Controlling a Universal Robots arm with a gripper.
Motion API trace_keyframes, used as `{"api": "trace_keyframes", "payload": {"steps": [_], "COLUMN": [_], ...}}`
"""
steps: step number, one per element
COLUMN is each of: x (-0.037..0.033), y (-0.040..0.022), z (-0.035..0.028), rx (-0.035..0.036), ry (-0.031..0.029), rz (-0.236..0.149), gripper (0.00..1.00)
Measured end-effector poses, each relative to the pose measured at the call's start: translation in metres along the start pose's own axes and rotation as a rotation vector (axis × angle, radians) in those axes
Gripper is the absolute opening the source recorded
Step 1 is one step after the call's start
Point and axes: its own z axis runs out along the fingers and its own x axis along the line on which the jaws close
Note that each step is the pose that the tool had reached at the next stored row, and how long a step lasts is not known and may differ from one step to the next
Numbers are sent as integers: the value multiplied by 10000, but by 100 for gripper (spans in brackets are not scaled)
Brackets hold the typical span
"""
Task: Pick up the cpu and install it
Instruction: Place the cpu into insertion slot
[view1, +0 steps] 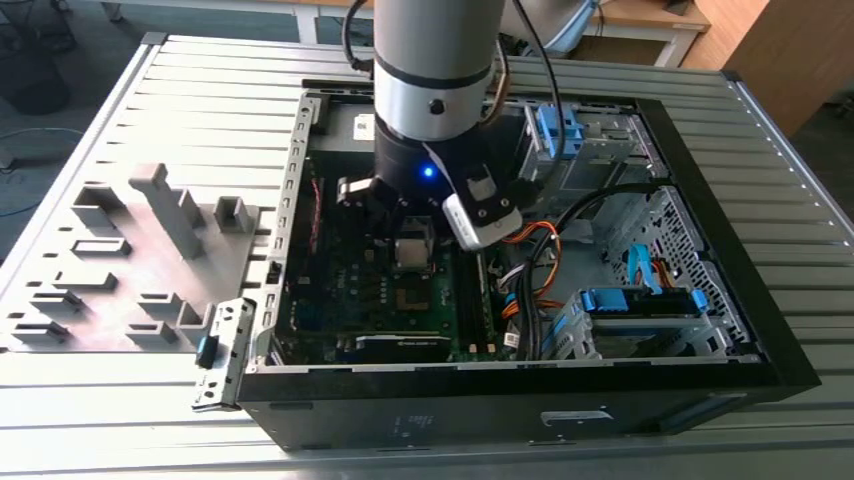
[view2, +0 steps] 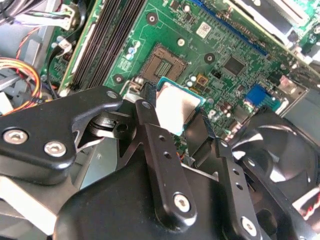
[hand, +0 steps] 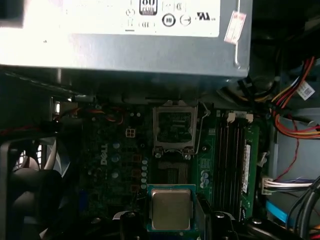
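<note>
The cpu (view2: 176, 104), a small square chip with a silver-grey top and a green rim, sits between my gripper's (view2: 175, 116) two black fingers (view2: 150, 125), which are shut on its edges. In the first wrist view the cpu (hand: 171, 209) hangs just short of the open socket (hand: 171, 172) on the green motherboard, with the raised retention frame (hand: 174, 125) beyond it. The socket (view2: 162, 62) lies a little way past the chip in the second wrist view. In the exterior view my gripper (view1: 411, 238) reaches down into the open computer case (view1: 747, 370), holding the cpu (view1: 415, 254) above the board.
A grey power supply with a white label (hand: 125, 45) overhangs the board. Memory slots (hand: 232, 155) run beside the socket. A black fan (view2: 280, 150) is close to the gripper. Orange cables (view1: 541, 255) and blue drive bays (view1: 641, 300) stand to the exterior view's right. A grey fixture tray (view1: 120, 260) lies outside the case.
</note>
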Motion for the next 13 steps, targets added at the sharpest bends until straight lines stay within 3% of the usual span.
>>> {"api": "trace_keyframes", "payload": {"steps": [13], "x": [4], "y": [-52], "z": [238], "rx": [0], "ry": [0], "rz": [0], "gripper": [47]}}
